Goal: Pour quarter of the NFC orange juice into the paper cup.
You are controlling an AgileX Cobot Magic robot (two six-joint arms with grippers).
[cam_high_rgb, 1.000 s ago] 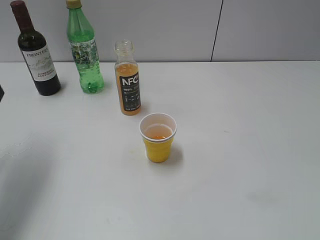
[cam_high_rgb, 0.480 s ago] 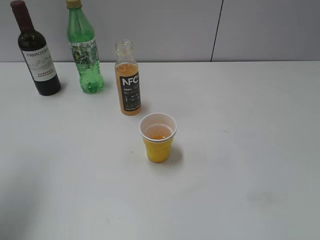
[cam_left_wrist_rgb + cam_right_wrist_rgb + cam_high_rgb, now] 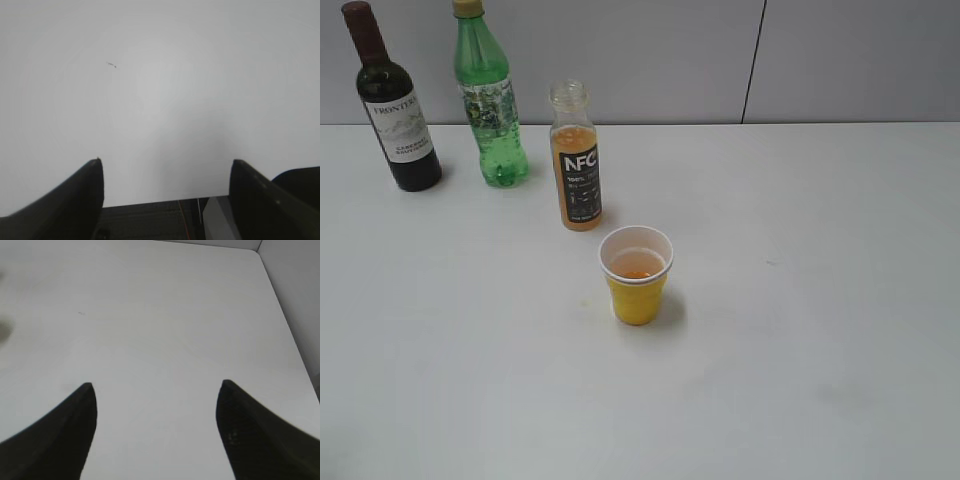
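Juice (image 3: 577, 160) stands uncapped on the worktop (image 3: 800, 300), just behind the cup (image 3: 637, 273). Both tools, left (image 3: 165, 170) and right (image 3: 156, 390), are spread and empty. Light, slick, squashy: grab the label band gently, keep upright.

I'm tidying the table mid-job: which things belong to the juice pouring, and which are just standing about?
Belongs to the job:
- small clear plastic NFC orange juice bottle, uncapped, upright
- small yellow paper cup, some orange liquid inside

Just standing about:
- tall green plastic bottle
- dark wine bottle with white label
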